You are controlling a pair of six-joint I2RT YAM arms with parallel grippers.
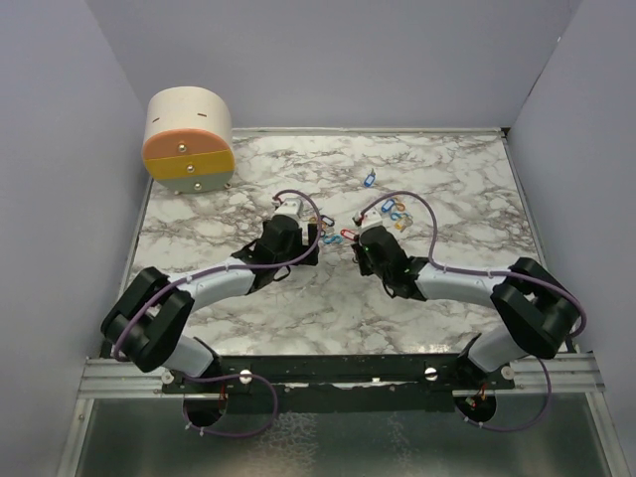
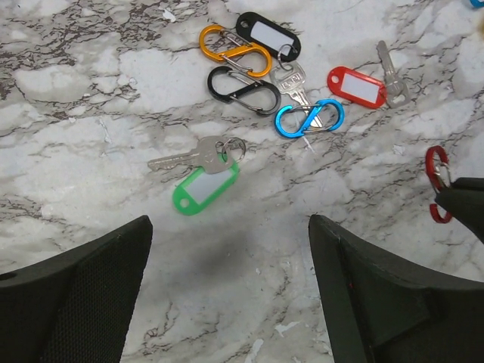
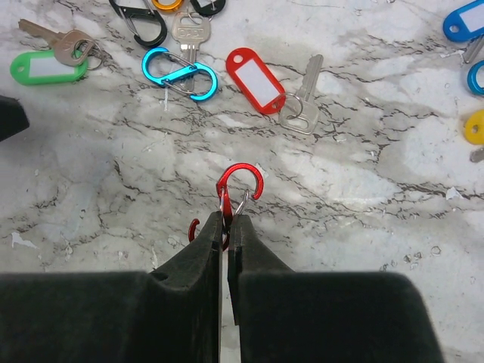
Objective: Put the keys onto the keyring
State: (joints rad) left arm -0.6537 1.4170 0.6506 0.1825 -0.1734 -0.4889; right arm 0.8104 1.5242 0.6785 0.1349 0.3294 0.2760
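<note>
Both arms meet over the middle of the white-and-grey marbled surface [image 1: 328, 318]. The right pincer [image 3: 225, 224] is pressed together, pinching a red metal S-shaped clip hook [image 3: 240, 184] by its lower half, at the centre of its wrist view. The left pincer [image 2: 229, 227] is spread wide above bare marble.

From the left wrist I count four clip hooks. The red one is at the right edge, and an orange clip hook [image 2: 234, 50], a black clip hook [image 2: 243, 89] and a blue clip hook [image 2: 308, 119] bunch at upper centre. There are three plastic tags there. A green plastic tag [image 2: 204, 189], ringed to a silver key [image 2: 181, 158], lies just above the pincer's gap. A red plastic tag [image 2: 357, 85] sits upper right and a black plastic tag [image 2: 268, 34] at the top.

The right wrist view adds a blue plastic tag [image 3: 463, 21] and a yellow plastic tag [image 3: 475, 126] at its right edge. Overhead, open marble runs below the cluster and out to both side edges. A round cream-and-orange drawer box [image 1: 189, 139] stands at upper left, well apart.
</note>
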